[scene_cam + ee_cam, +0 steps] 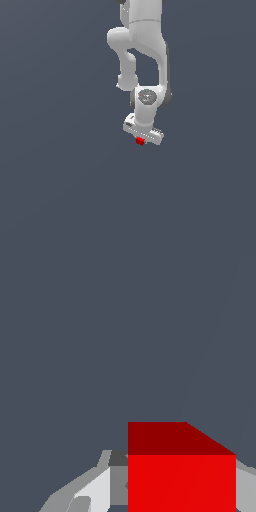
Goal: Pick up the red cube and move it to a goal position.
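Gripper (141, 140) is pointing down from the white arm (145, 45) and pinching the red cube (140, 141), which is poking out just under the fingertips. Wrist view is showing it way closer: the cube (181, 476) is sitting between the grey-white fingers (95, 491), one finger pressing on each side. Count-wise I'm only seeing one cube and one arm. Everything else is flat dark grey surface (55, 190), and no edges or corners are showing, so I can't tell whether the cube is resting on it or hanging above it.
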